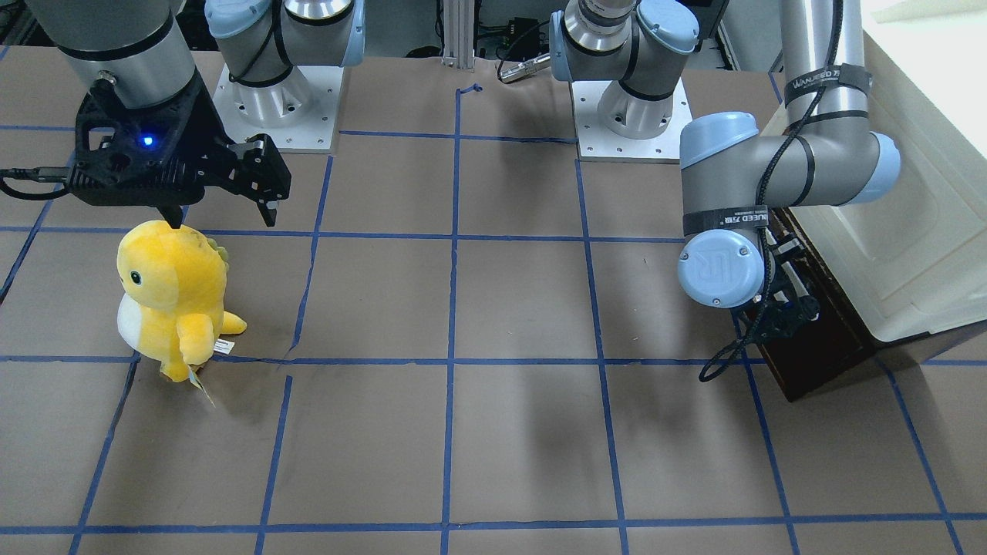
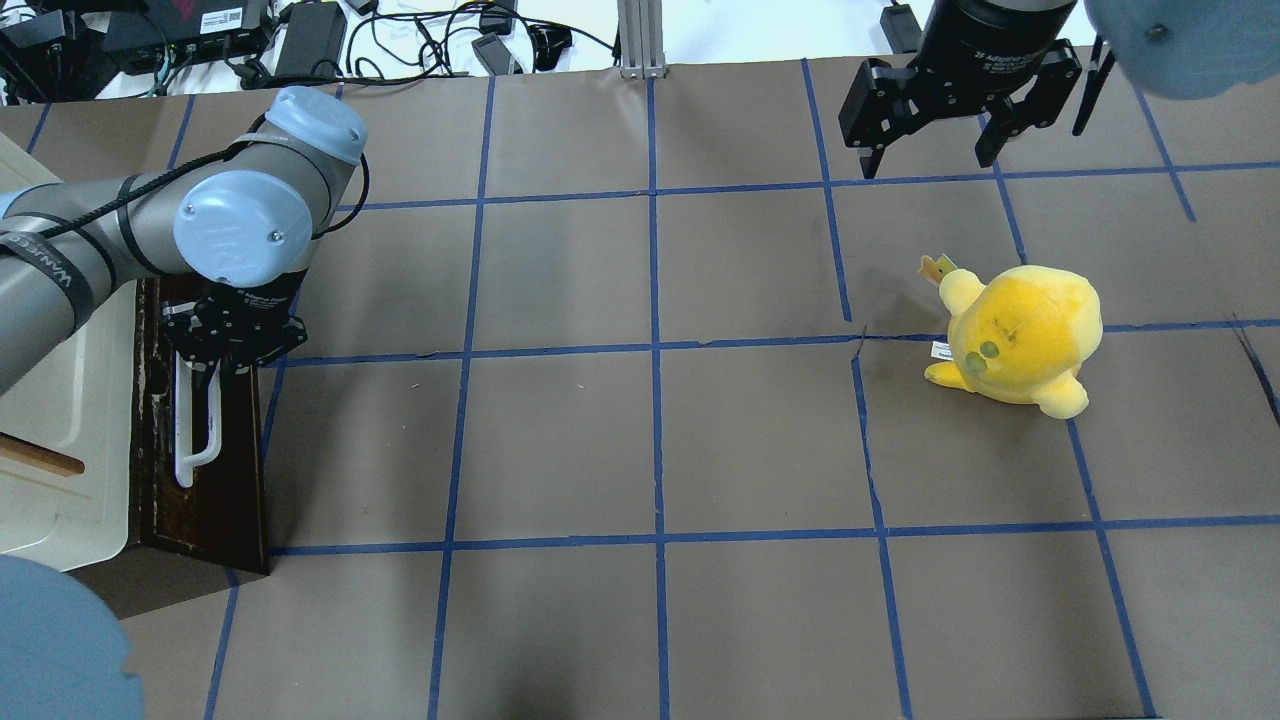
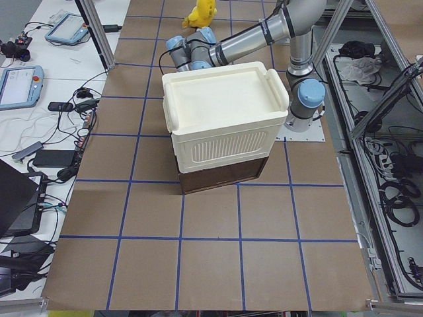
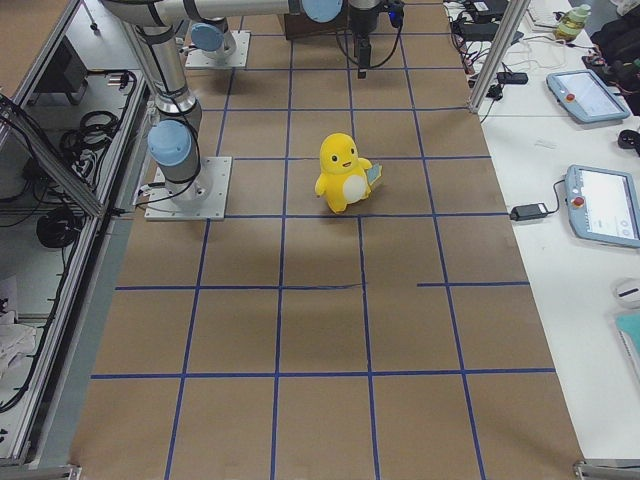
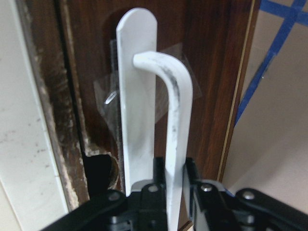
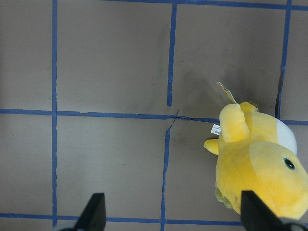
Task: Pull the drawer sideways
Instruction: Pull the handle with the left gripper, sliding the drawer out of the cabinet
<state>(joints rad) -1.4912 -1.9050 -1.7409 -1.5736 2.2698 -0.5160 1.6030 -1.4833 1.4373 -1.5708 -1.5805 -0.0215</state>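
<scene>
The drawer's dark brown front panel stands at the table's left under the cream-white cabinet, and it also shows in the front-facing view. Its long white bar handle runs along the panel and fills the left wrist view. My left gripper is shut on the handle's bar, and in the overhead view it sits over the handle's far end. My right gripper is open and empty, high at the far right. It also shows in the front-facing view.
A yellow plush toy stands on the brown paper at the right, just below my right gripper; it also shows in the right wrist view. Blue tape lines grid the table. Both arm bases stand at the robot's edge.
</scene>
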